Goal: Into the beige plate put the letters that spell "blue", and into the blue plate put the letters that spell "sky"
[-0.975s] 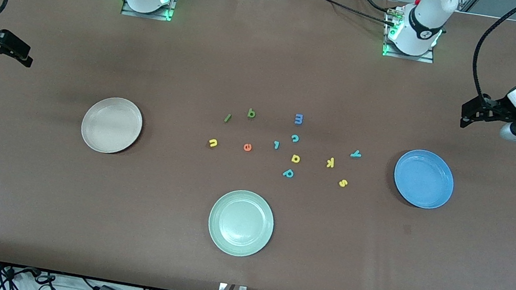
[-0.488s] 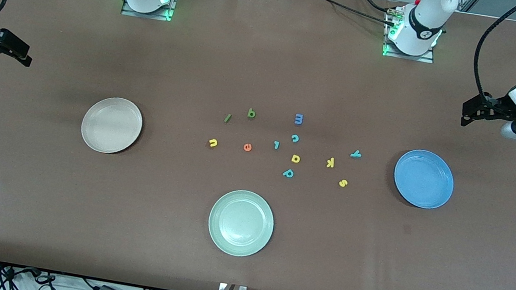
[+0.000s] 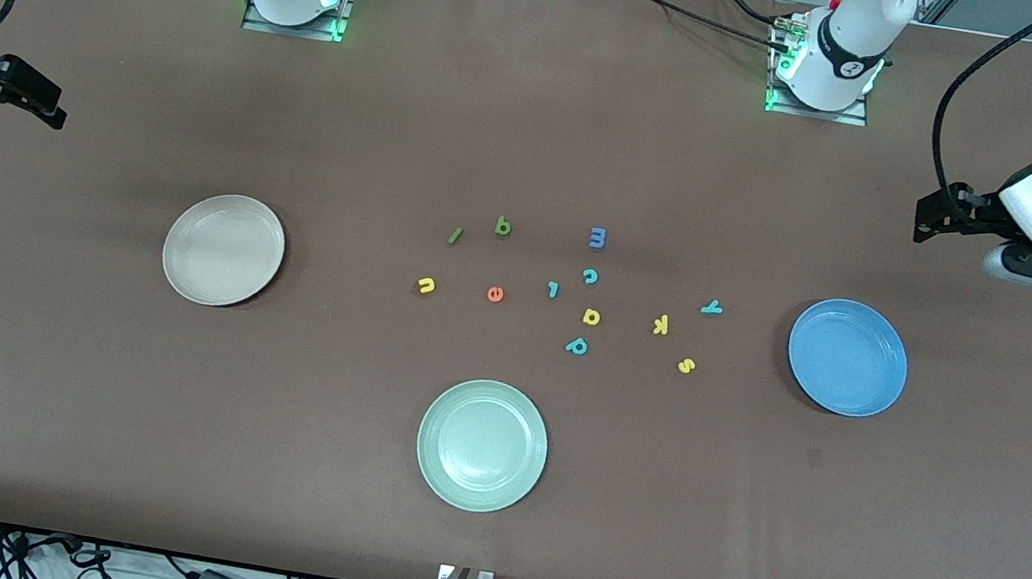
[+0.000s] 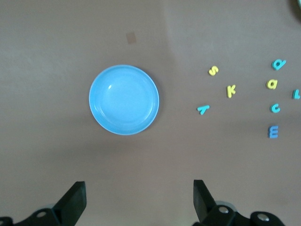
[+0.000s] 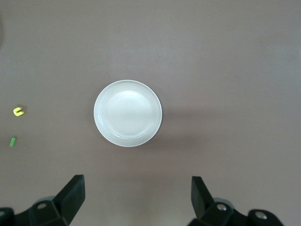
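At the right arm's end of the table, the right tool [image 3: 54,111] is being held in the air over the bare brown table [image 3: 58,387], with its two fingers spread wide and nothing between them. Near it, the round shallow cream-beige plate [image 3: 224,249] is being seen empty on the table.

Toward the middle, the small yellow foam "u" [image 3: 426,286] and the orange foam "e" [image 3: 495,294] are being shown side by side. The dark green straight foam bar "l" [image 3: 455,236] and the green foam "b" [image 3: 503,226] are lying a little farther from the front camera. The round pale green plate [image 3: 482,445] is being seen nearest to the camera.

Next, a blue foam "m" [image 3: 597,237], a teal foam "c" [image 3: 589,277], a teal hooked foam piece [image 3: 553,289], a yellow foam "a" [image 3: 591,316] and a teal foam "p" [image 3: 577,346] are being shown close together.

Between this group and the round shallow bright blue plate [image 3: 848,357], the yellow foam "k" [image 3: 661,325], the teal foam "y" [image 3: 711,307] and the yellow foam "s" [image 3: 686,365] are lying on the table. The blue plate is empty.

The left tool [image 3: 925,218] is being held open and empty in the air at the left arm's end, over the table beside the blue plate.
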You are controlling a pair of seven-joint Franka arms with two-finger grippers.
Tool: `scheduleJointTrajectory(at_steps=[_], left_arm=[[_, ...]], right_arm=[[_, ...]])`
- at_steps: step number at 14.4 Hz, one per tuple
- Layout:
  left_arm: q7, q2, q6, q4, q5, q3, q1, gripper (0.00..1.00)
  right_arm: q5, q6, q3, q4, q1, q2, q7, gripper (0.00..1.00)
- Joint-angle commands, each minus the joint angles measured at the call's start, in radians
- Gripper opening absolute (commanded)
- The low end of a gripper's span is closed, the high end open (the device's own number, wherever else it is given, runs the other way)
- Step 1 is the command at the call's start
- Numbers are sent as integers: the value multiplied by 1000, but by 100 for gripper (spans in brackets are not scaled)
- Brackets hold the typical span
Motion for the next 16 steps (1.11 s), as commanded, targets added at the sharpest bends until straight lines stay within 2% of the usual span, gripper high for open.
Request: scheduleJointTrajectory(at_steps=[1,5,8,13,16], left_arm=[[37,58,-26,27,-17,-10,-40,100],[77,135,-7,28,-17,-15,-83,100],[76,228,131,24,-19,-18,-112,100],[61,395,378,24,-17,-18,-134,100],[58,480,490,24,-17,-18,-154,100]], right_arm=[[-12,-11,3,1,0,-12,3,100],[-9,-17,3,5,0,-12,-9,100],[-8,-17,6,-2,8,15,-9,100],[7,-5,8,-7,158,201,-6,100],[56,89,6,-13,232,311,6,100]])
